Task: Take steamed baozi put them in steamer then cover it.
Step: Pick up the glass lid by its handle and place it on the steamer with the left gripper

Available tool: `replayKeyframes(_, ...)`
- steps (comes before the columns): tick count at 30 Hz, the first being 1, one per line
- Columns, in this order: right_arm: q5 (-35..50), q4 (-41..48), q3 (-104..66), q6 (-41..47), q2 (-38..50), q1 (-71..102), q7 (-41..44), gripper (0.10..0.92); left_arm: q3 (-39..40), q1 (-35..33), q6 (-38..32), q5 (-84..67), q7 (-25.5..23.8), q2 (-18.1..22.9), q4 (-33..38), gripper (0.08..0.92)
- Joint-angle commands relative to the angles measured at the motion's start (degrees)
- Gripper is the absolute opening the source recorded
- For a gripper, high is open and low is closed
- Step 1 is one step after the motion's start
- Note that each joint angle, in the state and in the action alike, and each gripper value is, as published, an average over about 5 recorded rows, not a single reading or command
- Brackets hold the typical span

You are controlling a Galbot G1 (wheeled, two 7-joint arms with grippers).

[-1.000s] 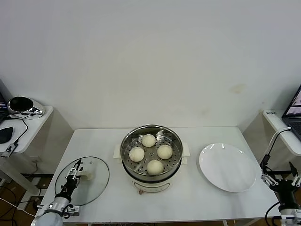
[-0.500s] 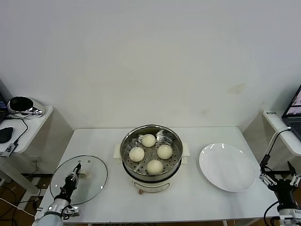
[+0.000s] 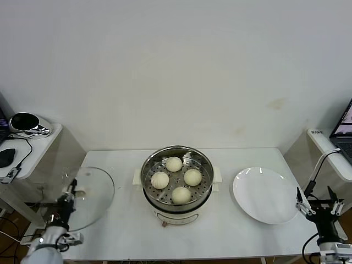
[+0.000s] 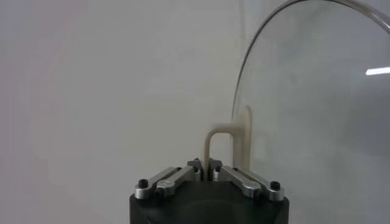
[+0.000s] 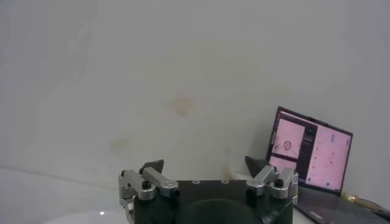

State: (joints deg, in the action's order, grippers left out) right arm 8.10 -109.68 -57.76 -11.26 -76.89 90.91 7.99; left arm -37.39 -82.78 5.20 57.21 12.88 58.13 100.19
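Round clear glass cover (image 3: pixel 85 197) with metal rim and cream-white bar handle held up off the white table (image 3: pixel 126 231), tilted, overhanging the table's left edge. Left end effector (image 3: pixel 68 201) clamped narrow on that bar handle (image 4: pixel 226 141); in the left wrist view, fingertips (image 4: pixel 194 165) pinched together at the foot of the cream loop, glass disc standing on edge beside them, rim curving away above. Handle's long axis running roughly away from the wrist.

Round shiny stainless-steel steamer (image 3: pixel 177 177) on cream-white electric base at table centre, uncovered, mouth facing straight up, side handles pointing left and right. Four smooth round cream-white steamed baozi (image 3: pixel 174 164) on the perforated tray inside, set in a diamond, each apart from its neighbours.

Flat round white plate (image 3: pixel 266 194) to the right of the steamer, bare, not touching it.

Right end effector (image 3: pixel 319 210) parked off the table's right front corner, fingers (image 5: pixel 153 167) spread wide, holding nothing.

Open tabletop between cover and steamer, and a strip along the front edge. Side shelf (image 3: pixel 33 147) to the far left with a dark mouse and a shiny round object; laptop (image 5: pixel 311 149) on a ledge to the far right.
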Motion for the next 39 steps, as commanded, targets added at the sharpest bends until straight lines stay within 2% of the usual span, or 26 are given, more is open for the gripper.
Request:
replayKeyframes(1,-1.17,-0.71,2.05,-0.19,-0.71,0.09,0.06,0.823,1.72,0.07,16.12,-15.02,-11.07,-10.69,22.08,0.134)
replayKeyframes(5,-3.09,-1.76,2.82,-0.53,-1.72,0.31,0.0,0.823,13.15,6.05,21.6,-16.58,-11.78,-14.47,24.24,0.134)
replayKeyframes(10,-6.16,-2.63,3.33,-0.93,-3.77,0.42,-0.84,0.823,30.53,19.67,27.73,-15.58,-12.02,-14.29,21.4,0.134)
replayKeyframes(13,-8.37,-2.85,3.22,-1.18,-5.27,0.15,-1.6,0.823,38.55,28.33,30.67,-12.79,-14.39,-11.4,19.06,0.134)
replayKeyframes(15,-9.54,-2.79,3.13,-1.21,-6.03,-0.18,-2.11,0.823,42.7,32.98,32.53,-9.15,-16.97,-8.07,18.09,0.134)
replayKeyframes(18,-10.78,-2.45,3.18,-1.2,-6.4,-0.62,-2.75,0.823,47.82,37.3,35.88,-2.16,-21.66,-3.19,17.24,0.134)
replayKeyframes(24,-11.98,-2.45,3.73,-1.05,-6.66,-1.26,-3.07,0.823,52.98,40.8,39.32,11.2,-31.68,3.04,15.26,0.134)
replayKeyframes(27,-12.39,-2.26,4.24,-1.12,-6.96,-1.3,-3.06,0.823,54.19,41.13,39.37,15.47,-34.95,5.2,13.62,0.134)
replayKeyframes(39,-13.21,-1.39,5.08,-1.96,-7.33,-0.83,-2.97,0.823,54.75,39.95,39.3,20.76,-36.83,13.42,7.65,0.134)
